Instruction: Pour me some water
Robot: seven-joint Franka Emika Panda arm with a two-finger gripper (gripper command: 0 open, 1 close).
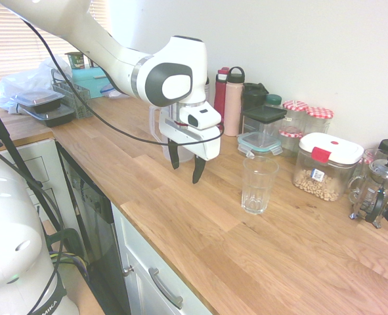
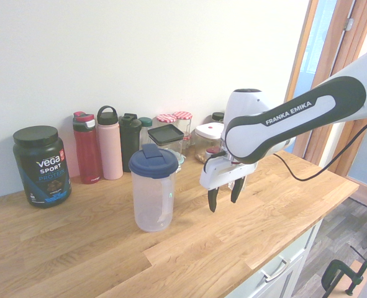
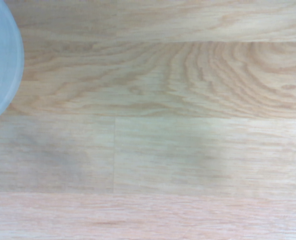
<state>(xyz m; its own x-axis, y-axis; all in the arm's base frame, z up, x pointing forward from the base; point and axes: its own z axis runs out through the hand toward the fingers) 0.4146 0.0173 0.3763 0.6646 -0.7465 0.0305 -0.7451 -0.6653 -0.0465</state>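
Now, observations:
Gripper (image 2: 224,195): pointing straight down above the wooden counter (image 2: 77,248), its dark fingers (image 1: 198,169) standing spread wide apart and holding nothing.
Pitcher (image 2: 153,187): standing upright just beside the fingers, not touching them; a clear plastic body showing a navy lid with a raised flip spout and a handle on the side facing the fingers. Water level: cannot tell.
Pitcher in wrist view (image 3: 0,60): showing only as a pale blurred curve at the edge.
Glass (image 1: 258,184): sitting upright on the fingers' other side, near but apart; clear, faceted, looking empty.
Under the fingers: bare wood.
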